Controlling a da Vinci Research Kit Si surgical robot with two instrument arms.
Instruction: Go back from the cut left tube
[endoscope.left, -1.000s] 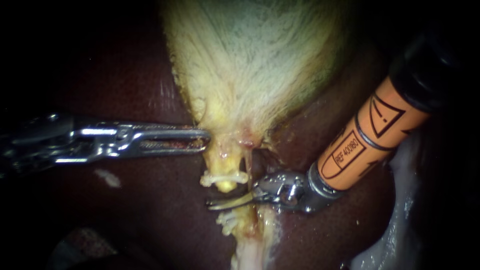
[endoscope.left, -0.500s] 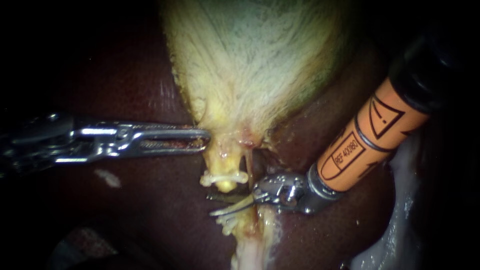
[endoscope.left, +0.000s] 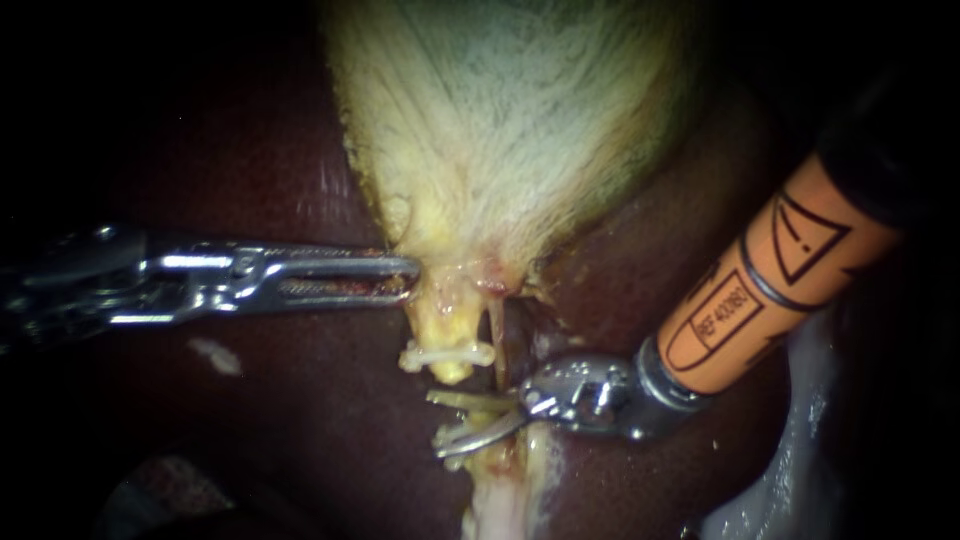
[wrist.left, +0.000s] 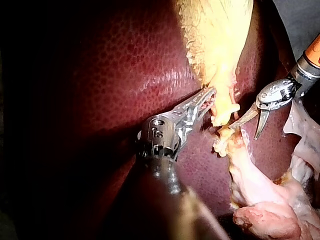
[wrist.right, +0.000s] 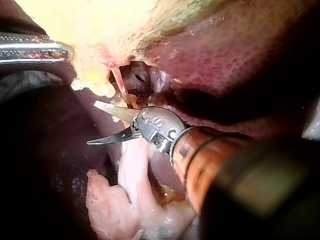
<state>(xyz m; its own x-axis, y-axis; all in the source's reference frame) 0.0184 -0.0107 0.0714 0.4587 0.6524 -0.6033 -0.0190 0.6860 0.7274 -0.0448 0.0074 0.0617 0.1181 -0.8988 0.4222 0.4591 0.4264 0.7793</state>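
Withdrawn down and away from the clip (endoscope.left: 447, 353) since a second ago: right instrument (endoscope.left: 468, 422), hand released, blades spread wider than before. Just under that clip, yellow stump end of the cut left tube (endoscope.left: 452, 373); up beside the clip, left instrument (endoscope.left: 400, 279), hand clenched on the neck of the gallbladder (endoscope.left: 500, 130). From the left wrist, same grasp next to the clip, over dark liver (wrist.left: 125, 60). From the right wrist, open blades just short of the clip.
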